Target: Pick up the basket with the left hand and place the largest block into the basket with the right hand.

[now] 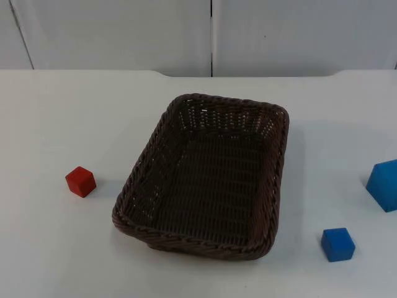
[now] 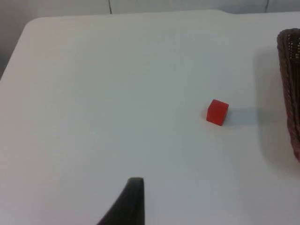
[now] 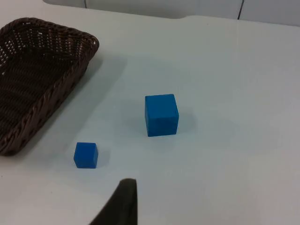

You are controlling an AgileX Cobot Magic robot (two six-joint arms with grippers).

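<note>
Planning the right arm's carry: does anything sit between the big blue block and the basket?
Nothing stands directly between them. The large blue block and the basket have bare table between them; the small blue block sits off that line, nearer the right end effector.

the large blue block [image 1: 384, 185] is cut by the top view's edge, each pincer's grip state unseen.

The rectangular woven wicker basket [image 1: 205, 180] is dark brown with an open lattice weave. Left of it sits a small red cube [image 1: 80, 182]; right of it, a large blue cube [image 1: 384, 185] and a small blue cube [image 1: 338, 244], all on the white table top [image 1: 62, 124].
</note>
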